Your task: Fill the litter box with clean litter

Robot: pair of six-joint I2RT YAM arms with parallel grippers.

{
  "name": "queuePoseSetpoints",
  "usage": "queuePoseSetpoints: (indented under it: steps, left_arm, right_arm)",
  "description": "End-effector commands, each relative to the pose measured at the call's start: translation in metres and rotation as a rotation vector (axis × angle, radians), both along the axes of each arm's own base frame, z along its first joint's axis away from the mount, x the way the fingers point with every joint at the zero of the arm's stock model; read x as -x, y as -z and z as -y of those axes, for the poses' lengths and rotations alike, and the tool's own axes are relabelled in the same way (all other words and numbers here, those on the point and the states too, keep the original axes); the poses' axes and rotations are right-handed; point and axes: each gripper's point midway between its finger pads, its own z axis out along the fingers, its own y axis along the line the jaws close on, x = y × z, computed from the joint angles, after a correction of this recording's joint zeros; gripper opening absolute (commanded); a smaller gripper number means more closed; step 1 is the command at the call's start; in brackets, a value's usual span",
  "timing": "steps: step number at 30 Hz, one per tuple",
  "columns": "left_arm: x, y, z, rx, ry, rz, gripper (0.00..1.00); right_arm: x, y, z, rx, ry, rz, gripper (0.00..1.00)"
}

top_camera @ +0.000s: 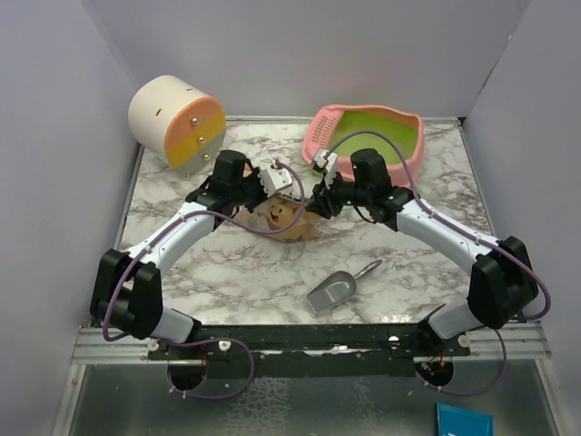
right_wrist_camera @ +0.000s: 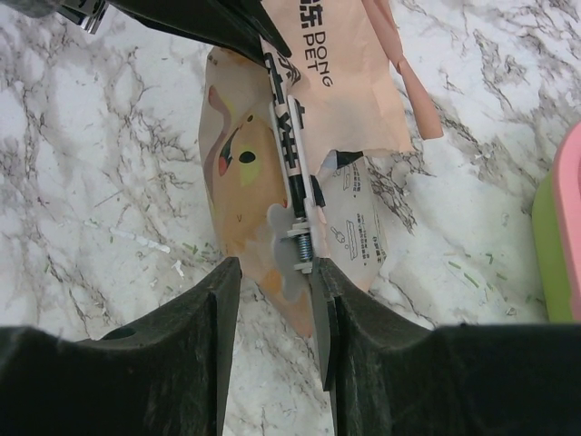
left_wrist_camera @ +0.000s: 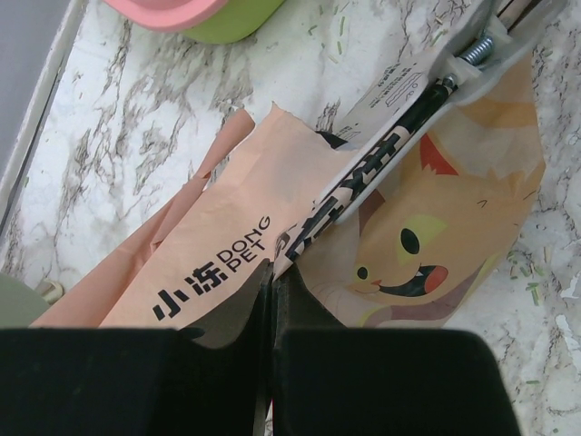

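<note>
The pink-rimmed litter box (top_camera: 410, 130) with a lime-green basin stands at the back right; its basin looks bare. The beige cat-printed bag (top_camera: 289, 221) lies mid-table, its top held closed by a long grey clip (right_wrist_camera: 295, 222). My left gripper (left_wrist_camera: 270, 271) is shut on the bag's folded top edge (left_wrist_camera: 218, 263). My right gripper (right_wrist_camera: 277, 272) is open, its jaws on either side of the clip's sprung end, the right finger (right_wrist_camera: 325, 300) close against it. The clean litter is hidden in the bag; only a few stray green granules (left_wrist_camera: 340, 45) lie on the table.
A cream-and-orange cylinder (top_camera: 177, 120) lies at the back left. A grey metal scoop (top_camera: 334, 291) lies near the front, right of centre. The litter box's edge shows in the left wrist view (left_wrist_camera: 172, 14) and the right wrist view (right_wrist_camera: 567, 227). Grey walls enclose three sides.
</note>
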Motion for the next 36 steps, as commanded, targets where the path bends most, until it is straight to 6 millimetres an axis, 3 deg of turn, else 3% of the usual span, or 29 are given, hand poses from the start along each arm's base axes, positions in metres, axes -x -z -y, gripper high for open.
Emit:
queuePoseSetpoints:
  steps: [1, 11, 20, 23, 26, 28, 33, 36]
  left_arm:
    - [-0.022, -0.069, 0.022, 0.127, 0.047, 0.183, 0.0]
    - [-0.019, -0.07, 0.025, 0.143, 0.06, 0.175, 0.0]
    - [-0.016, -0.069, 0.025, 0.144, 0.065, 0.176, 0.0]
    - [-0.017, -0.067, 0.025, 0.143, 0.064, 0.181, 0.0]
    - [-0.016, -0.067, 0.024, 0.143, 0.063, 0.19, 0.0]
    - [-0.016, -0.065, 0.023, 0.139, 0.062, 0.194, 0.0]
    - [-0.013, -0.065, 0.022, 0.135, 0.072, 0.212, 0.0]
    - [-0.011, -0.065, 0.022, 0.134, 0.082, 0.222, 0.0]
  right_arm:
    - [-0.002, -0.018, 0.0, -0.025, 0.017, 0.079, 0.39]
    - [-0.014, 0.003, -0.009, 0.019, 0.037, 0.06, 0.39]
    - [-0.022, 0.014, -0.009, 0.044, 0.061, 0.046, 0.33]
    - [-0.019, 0.008, -0.009, 0.025, 0.057, 0.058, 0.25]
    - [-0.019, 0.003, -0.008, 0.018, 0.064, 0.063, 0.04]
    - [-0.019, -0.001, -0.007, 0.02, 0.072, 0.062, 0.01]
    - [-0.019, -0.008, -0.003, 0.037, 0.083, 0.07, 0.38]
    - [-0.017, -0.015, -0.002, 0.035, 0.079, 0.078, 0.47]
